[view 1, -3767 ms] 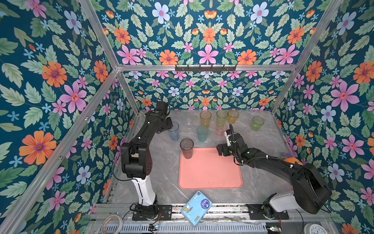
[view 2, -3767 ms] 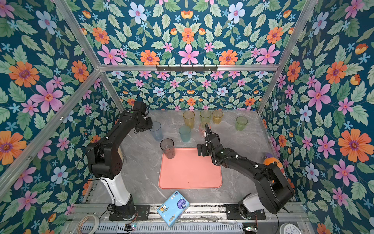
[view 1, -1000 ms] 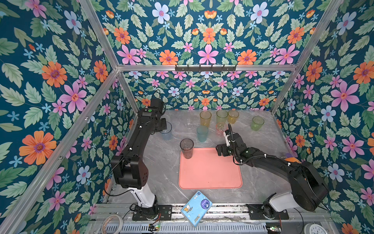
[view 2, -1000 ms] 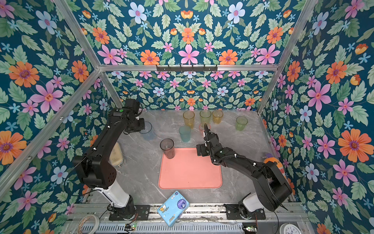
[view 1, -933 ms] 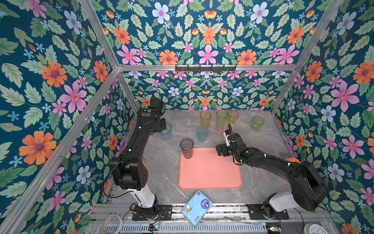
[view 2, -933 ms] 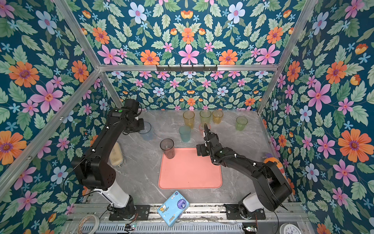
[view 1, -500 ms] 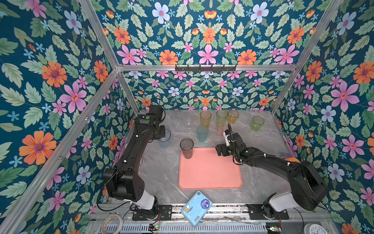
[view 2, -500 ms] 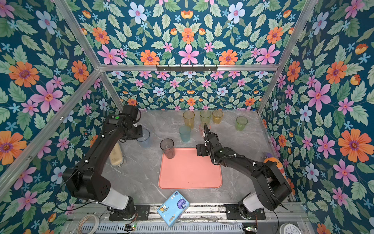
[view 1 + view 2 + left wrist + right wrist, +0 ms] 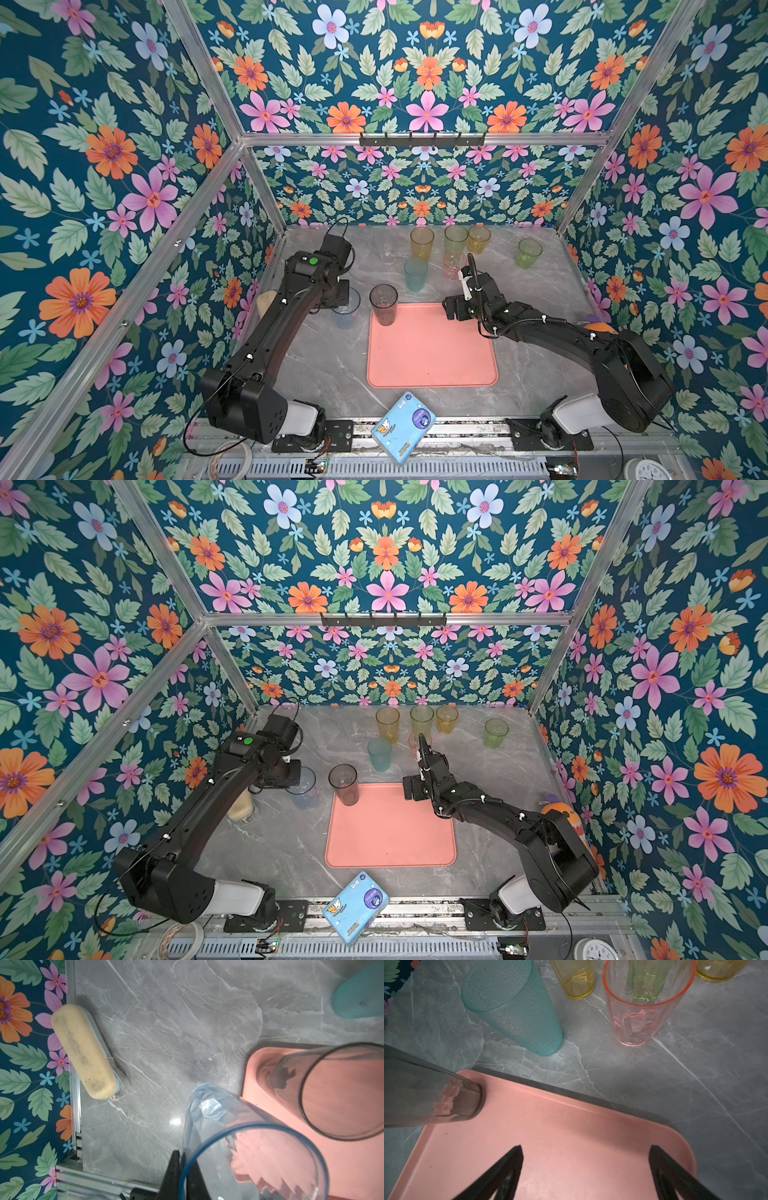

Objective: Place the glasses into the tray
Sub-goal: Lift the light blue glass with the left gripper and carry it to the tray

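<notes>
Tumblers of several tints stand about the grey marble table (image 9: 324,370). The left pincer (image 9: 182,1154) is clamped together on the rim of the pale blue tumbler (image 9: 347,311), and the rim passes between its fingers in the left wrist view. That tumbler is just left of the tray (image 9: 432,361), beside its far-left corner and outside the rim. Whether its base touches the table I cannot tell.

The smoky grey tumbler (image 9: 383,305) stands upright inside the tray, in that far-left corner, near the blue one but apart from it. The right pincer (image 9: 585,1154) hangs over the far-right part of the tray, fingers spread wide apart with nothing between them.

Off the tray, the teal tumbler (image 9: 415,274) stands on the table just beyond the tray's far edge, with the pink tumbler (image 9: 452,266) to its right. Closer to the back wall stand the orange-yellow tumbler (image 9: 422,243), a yellow-green tumbler (image 9: 456,239) and the amber tumbler (image 9: 478,239) in a row. The clear tumbler (image 9: 388,251) is left of the row, and a second green tumbler (image 9: 528,252) is well apart on the right.

A blue packet (image 9: 403,428) with cartoon print lies at the front edge. A cream pouch (image 9: 83,1051) lies against the left wall.
</notes>
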`<state>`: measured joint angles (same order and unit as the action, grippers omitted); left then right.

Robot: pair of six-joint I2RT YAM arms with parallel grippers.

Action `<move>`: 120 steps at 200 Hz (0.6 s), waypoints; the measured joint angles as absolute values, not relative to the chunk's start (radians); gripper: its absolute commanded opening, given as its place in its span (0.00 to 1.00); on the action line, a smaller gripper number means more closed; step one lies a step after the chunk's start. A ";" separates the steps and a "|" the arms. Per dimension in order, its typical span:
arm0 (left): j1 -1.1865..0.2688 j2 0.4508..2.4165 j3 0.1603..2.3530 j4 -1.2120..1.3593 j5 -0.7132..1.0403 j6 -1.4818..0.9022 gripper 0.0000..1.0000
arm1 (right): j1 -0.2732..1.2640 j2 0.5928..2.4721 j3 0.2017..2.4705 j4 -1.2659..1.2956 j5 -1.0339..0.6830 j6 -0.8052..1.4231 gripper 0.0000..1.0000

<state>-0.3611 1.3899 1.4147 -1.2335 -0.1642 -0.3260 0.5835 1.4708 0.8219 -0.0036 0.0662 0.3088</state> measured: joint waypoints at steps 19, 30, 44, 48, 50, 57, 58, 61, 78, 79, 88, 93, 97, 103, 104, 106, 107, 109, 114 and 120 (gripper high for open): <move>-0.390 1.378 1.394 -1.237 -0.158 -0.340 0.00 | 0.583 1.471 0.822 -0.004 0.061 0.309 0.96; -0.408 1.374 1.380 -1.241 -0.157 -0.346 0.00 | 0.583 1.471 0.822 -0.004 0.061 0.309 0.96; -0.431 1.368 1.362 -1.248 -0.148 -0.361 0.00 | 0.583 1.471 0.822 -0.004 0.061 0.309 0.95; -0.439 1.365 1.356 -1.248 -0.143 -0.364 0.00 | 0.583 1.471 0.822 -0.004 0.061 0.310 0.96; -0.442 1.364 1.353 -1.248 -0.142 -0.364 0.00 | 0.583 1.471 0.822 -0.004 0.061 0.310 0.96; -0.454 1.359 1.342 -1.249 -0.135 -0.368 0.00 | 0.583 1.471 0.822 -0.004 0.061 0.311 0.96; -0.456 1.358 1.340 -1.250 -0.134 -0.369 0.00 | 0.583 1.471 0.822 -0.004 0.061 0.311 0.96; -0.461 1.356 1.335 -1.250 -0.131 -0.371 0.00 | 0.583 1.471 0.822 -0.004 0.061 0.311 0.96; -0.488 1.344 1.307 -1.247 -0.116 -0.391 0.00 | 0.583 1.471 0.822 -0.004 0.061 0.311 0.96; -0.490 1.343 1.305 -1.246 -0.114 -0.392 0.00 | 0.583 1.471 0.822 -0.004 0.061 0.311 0.96; -0.501 1.338 1.288 -1.240 -0.104 -0.398 0.00 | 0.583 1.471 0.822 -0.004 0.061 0.311 0.96; -0.506 1.335 1.279 -1.235 -0.101 -0.405 0.00 | 0.583 1.471 0.822 -0.004 0.061 0.311 0.96; -0.511 1.332 1.271 -1.230 -0.098 -0.410 0.00 | 0.583 1.471 0.822 -0.004 0.061 0.311 0.96; -0.515 1.330 1.260 -1.224 -0.091 -0.417 0.00 | 0.583 1.471 0.822 -0.004 0.061 0.311 0.96; -0.517 1.330 1.257 -1.222 -0.088 -0.417 0.00 | 0.583 1.471 0.822 -0.004 0.061 0.311 0.96; -0.518 1.328 1.253 -1.219 -0.084 -0.418 0.00 | 0.583 1.471 0.822 -0.004 0.061 0.311 0.96; -0.518 1.328 1.251 -1.217 -0.083 -0.418 0.00 | 0.583 1.471 0.822 -0.004 0.061 0.311 0.96; -0.518 1.327 1.246 -1.214 -0.079 -0.418 0.00 | 0.583 1.471 0.822 -0.004 0.061 0.311 0.96; -0.520 1.324 1.236 -1.205 -0.073 -0.424 0.00 | 0.583 1.471 0.822 -0.004 0.061 0.311 0.96; -0.524 1.321 1.223 -1.197 -0.068 -0.432 0.00 | 0.583 1.471 0.822 -0.004 0.061 0.311 0.96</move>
